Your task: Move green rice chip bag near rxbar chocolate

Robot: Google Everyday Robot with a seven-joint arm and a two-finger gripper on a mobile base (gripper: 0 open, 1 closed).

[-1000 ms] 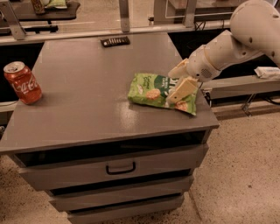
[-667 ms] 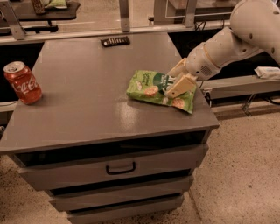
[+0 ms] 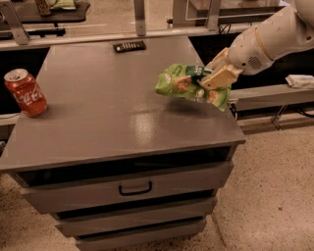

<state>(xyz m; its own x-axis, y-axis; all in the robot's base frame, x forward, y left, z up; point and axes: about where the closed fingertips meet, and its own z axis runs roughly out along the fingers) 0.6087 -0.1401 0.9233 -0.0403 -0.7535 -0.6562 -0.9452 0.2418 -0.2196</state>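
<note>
The green rice chip bag (image 3: 182,84) is a crinkly light-green pouch held up off the grey table top (image 3: 108,103) near its right edge. My gripper (image 3: 214,78) comes in from the right on a white arm and is shut on the bag's right end. The rxbar chocolate (image 3: 129,46) is a small flat dark bar lying at the table's far edge, to the left of and beyond the bag.
A red cola can (image 3: 25,92) stands upright at the table's left edge. The table is a cabinet with a handled drawer (image 3: 135,188) at the front. Shelving and metal posts (image 3: 140,14) stand behind it.
The gripper has lifted the bag off the table top and carried it up and a little toward the far side. The can and the bar have not moved.
</note>
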